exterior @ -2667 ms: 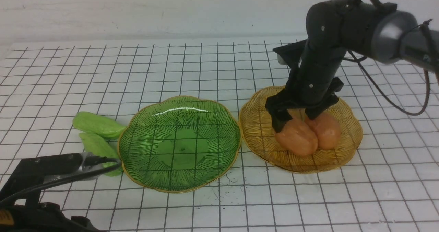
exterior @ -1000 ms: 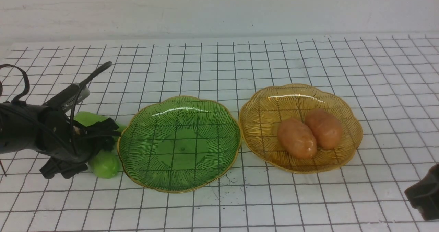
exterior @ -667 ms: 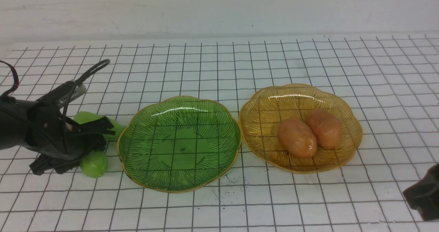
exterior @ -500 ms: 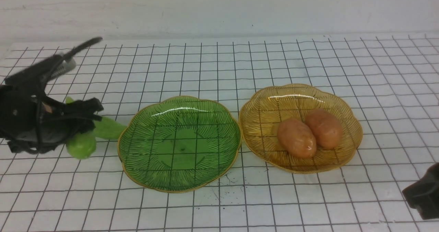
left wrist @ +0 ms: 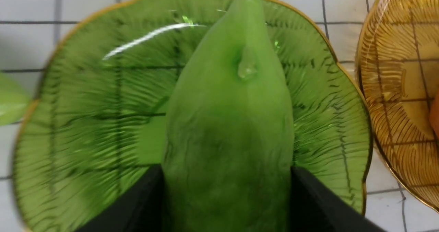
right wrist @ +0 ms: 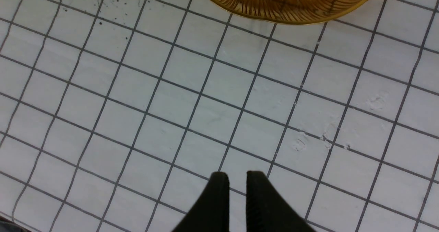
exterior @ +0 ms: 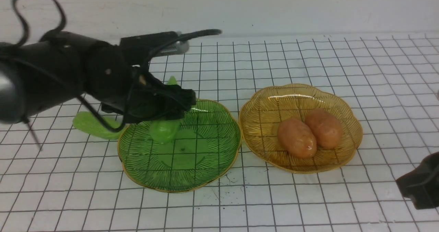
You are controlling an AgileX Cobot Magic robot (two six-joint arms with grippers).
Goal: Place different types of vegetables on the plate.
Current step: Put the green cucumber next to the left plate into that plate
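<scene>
Gripping one cucumber (left wrist: 226, 122), left end effector (exterior: 168, 107) overhangs green plate (exterior: 209, 158).

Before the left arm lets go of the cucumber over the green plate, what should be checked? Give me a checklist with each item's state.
1. Left gripper clamps the cucumber on both sides: ok.
2. Cucumber hangs over the green plate, inside its rim: ok.
3. Cucumber low enough for a gentle release: cannot tell.
4. Green plate holds nothing else: ok.
5. Right gripper shut, empty, off to the side near the amber plate: ok.
6. Second cucumber plated: not ok, it lies on the table beside the green plate.
</scene>
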